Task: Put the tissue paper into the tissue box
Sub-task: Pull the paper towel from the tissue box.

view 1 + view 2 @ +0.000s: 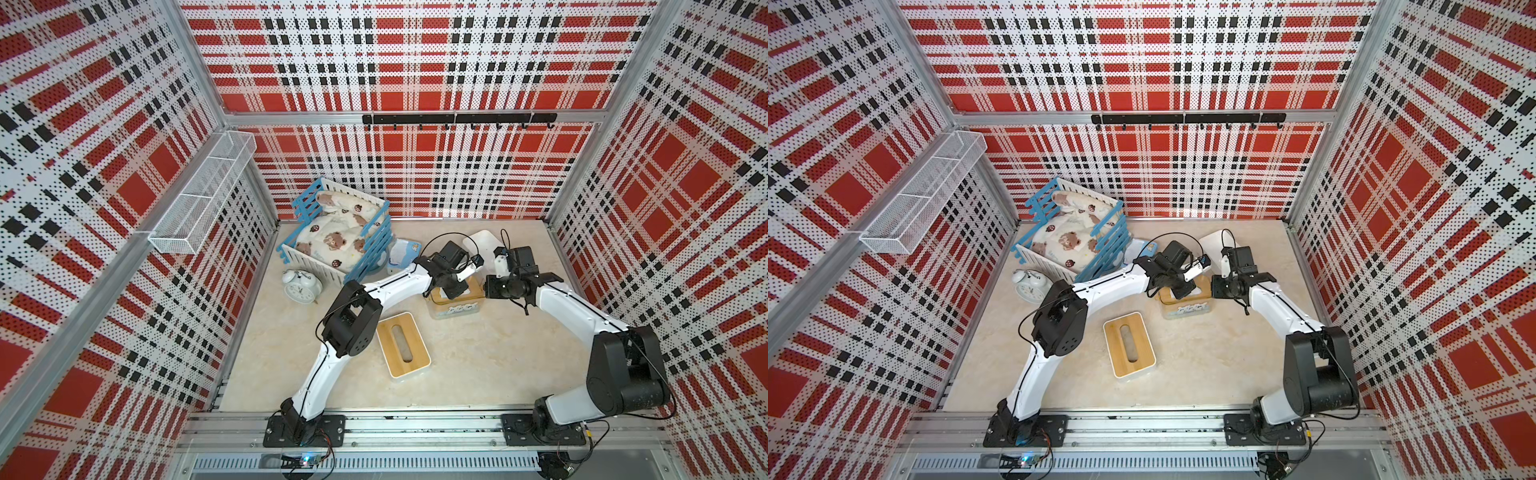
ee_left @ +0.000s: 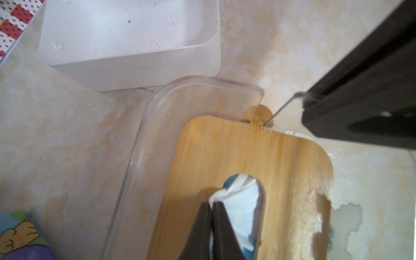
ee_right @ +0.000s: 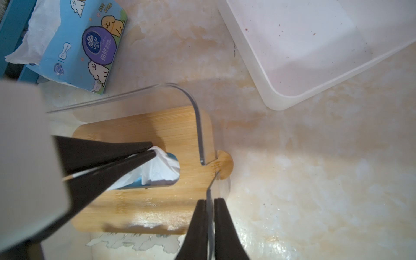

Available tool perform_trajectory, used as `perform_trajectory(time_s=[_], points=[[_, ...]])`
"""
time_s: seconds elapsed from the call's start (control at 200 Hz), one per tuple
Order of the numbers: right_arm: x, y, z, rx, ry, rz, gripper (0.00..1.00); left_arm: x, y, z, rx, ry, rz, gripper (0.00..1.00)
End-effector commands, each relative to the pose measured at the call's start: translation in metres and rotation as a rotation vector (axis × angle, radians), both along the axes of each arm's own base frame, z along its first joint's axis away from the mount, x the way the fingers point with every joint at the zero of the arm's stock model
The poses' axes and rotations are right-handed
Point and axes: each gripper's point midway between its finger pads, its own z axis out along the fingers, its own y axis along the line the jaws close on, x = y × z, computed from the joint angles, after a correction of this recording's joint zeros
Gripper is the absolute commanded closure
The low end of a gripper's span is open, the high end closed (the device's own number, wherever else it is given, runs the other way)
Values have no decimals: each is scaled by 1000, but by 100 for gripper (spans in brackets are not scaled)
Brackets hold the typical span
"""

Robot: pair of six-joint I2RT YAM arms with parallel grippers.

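A clear tissue box stands mid-table with a bamboo lid sunk inside it. Tissue paper, a white sheet with a blue pack under it, sticks up through the lid's slot. My left gripper is shut on the top of that sheet. My right gripper is shut on the box's clear side wall beside the lid's round tab. A second tissue paper pack, light blue with cartoon dogs, lies by the crib.
An open white tub sits just behind the clear box. A bamboo-topped white lid lies nearer the front. A blue-and-white crib with a pillow and an alarm clock stand at the back left.
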Motion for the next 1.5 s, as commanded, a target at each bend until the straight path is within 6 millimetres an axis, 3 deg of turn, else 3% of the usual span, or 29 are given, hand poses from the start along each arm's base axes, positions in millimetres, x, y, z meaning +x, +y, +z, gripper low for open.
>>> perform_trajectory(time_s=[0.0,0.18,0.301,0.807,0.942,1.187,1.498], points=[[-9,3,-7,16,62,6,100,12,8,-5,-7,30,48,97],[-10,3,-9,14,68,6,100,27,14,9,-87,47,127,95],[-11,2,-8,9,68,4,100,30,18,14,-123,61,149,87],[-9,3,-4,11,61,6,100,2,18,44,-152,8,109,56],[-8,3,-3,13,57,7,100,-8,18,42,-97,-51,57,49],[-9,3,-4,16,60,7,100,-16,13,18,-17,-34,-18,43],[-10,3,-2,18,57,6,100,11,7,7,30,-73,32,46]])
